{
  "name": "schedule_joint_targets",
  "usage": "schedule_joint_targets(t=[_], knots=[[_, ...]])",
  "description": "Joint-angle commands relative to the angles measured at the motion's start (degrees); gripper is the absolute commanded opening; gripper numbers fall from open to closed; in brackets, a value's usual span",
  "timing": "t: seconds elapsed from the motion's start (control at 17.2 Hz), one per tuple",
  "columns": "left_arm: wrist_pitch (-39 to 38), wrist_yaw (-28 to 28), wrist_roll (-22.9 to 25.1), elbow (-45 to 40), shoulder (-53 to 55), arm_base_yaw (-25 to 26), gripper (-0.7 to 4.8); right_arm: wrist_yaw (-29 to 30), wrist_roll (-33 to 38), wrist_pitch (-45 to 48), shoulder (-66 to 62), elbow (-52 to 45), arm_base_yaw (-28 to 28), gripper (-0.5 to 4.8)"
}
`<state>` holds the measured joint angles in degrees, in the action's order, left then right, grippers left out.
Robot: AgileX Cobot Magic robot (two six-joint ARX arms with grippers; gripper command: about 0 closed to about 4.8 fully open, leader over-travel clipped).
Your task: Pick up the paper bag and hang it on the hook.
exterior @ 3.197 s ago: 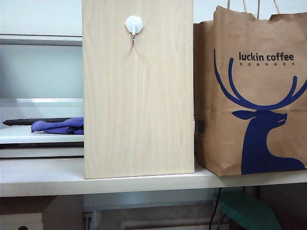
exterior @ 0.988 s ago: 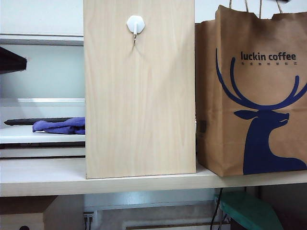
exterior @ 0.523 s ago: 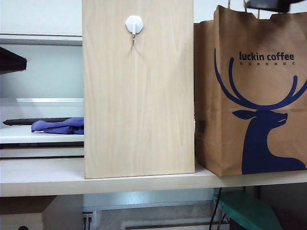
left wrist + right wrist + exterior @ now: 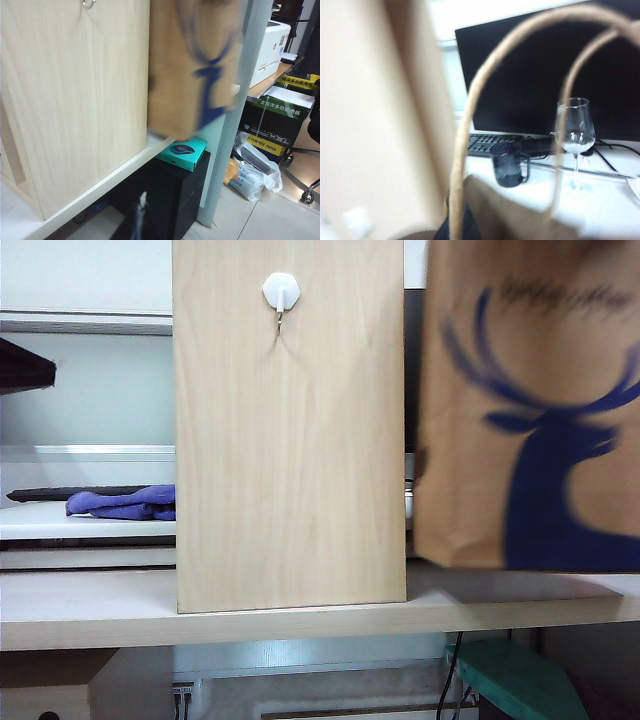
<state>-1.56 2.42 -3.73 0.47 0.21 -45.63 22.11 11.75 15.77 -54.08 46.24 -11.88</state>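
Brown kraft paper, blurred, fills the exterior view's right side: the paper bag hangs clear of the pale shelf, its base casting a shadow there. Beside it stands the tall wood-grain board, carrying the white hexagonal hook well left of the bag. A purple cloth lies behind. The right wrist view shows 2 twisted handle loops arching close to the camera; the right gripper, partly seen, is pressed together. The left gripper is at the exterior view's left edge.
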Motion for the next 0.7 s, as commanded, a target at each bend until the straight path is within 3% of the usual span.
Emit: schedule_joint_targets(t=[0.06,0.23,0.35,0.52,0.7], knots=[[0.3,0.2,0.1,0.1,0.0,0.0,-0.06,4.1,2.4,-11.6,9.5,0.4,-0.2,-0.03],[0.3,0.2,0.1,0.1,0.0,0.0,-0.06,9.1,4.8,-16.9,12.3,0.4,-2.0,-0.03],[0.3,0.2,0.1,0.1,0.0,0.0,-0.06,9.1,4.7,-18.5,11.2,0.4,-8.3,-0.03],[0.3,0.2,0.1,0.1,0.0,0.0,-0.06,3.1,4.5,-16.0,5.9,0.4,-20.2,-0.03],[0.3,0.2,0.1,0.1,0.0,0.4,-0.06,0.5,4.4,-10.4,-1.9,0.4,-28.5,-0.03]])
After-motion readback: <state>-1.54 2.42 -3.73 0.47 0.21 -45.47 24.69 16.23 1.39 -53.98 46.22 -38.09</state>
